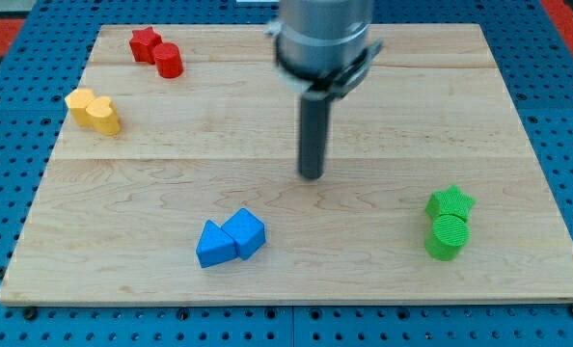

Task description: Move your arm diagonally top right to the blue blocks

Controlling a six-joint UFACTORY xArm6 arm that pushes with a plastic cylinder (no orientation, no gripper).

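- We are observing our tool, a plain dark rod with no jaws to open or close; my tip (pixel 312 175) is resting on the bare worktop (pixel 518 106), touching no block and gripping nothing.
- The two blue blocks (pixel 231 238) are sitting touching each other, below the tool and toward the view's left, near but clearly apart from it.
- We are judging these blocks to be small, rigid and light, likely to slide readily on the smooth wood; a push off-centre may be turning one or splitting the pair.
- No grasp is possible; contact would be best made against a flat face, squarely.
- The tool is already standing up and to the right of the blue pair, so we are judging the position close to what the task asks.
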